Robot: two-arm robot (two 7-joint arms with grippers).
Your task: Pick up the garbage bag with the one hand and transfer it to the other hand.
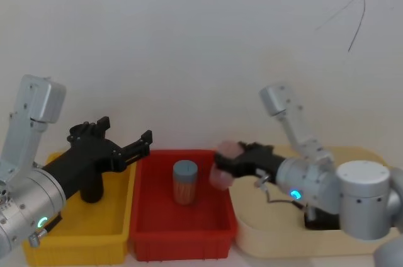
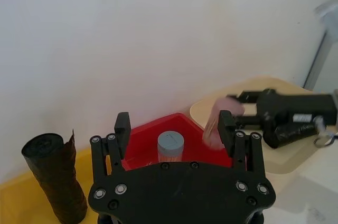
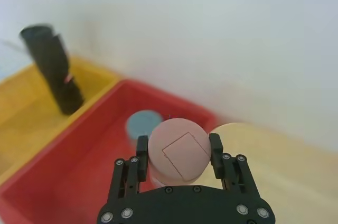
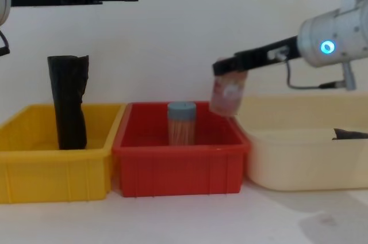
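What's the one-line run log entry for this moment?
left claw: open, over yellow bin | right claw: shut on pink jar over red bin | black roll: upright, untouched

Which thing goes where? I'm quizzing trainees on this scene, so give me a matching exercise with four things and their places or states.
Things:
1. black roll with a ragged flap
2. blue-lidded jar
3. pink-lidded jar
4. left gripper

Places or states:
A. held in the right gripper
B. standing in the red bin
C. standing in the yellow bin
D. open, holding nothing

Pairs: 1-C, 2-B, 3-A, 4-D
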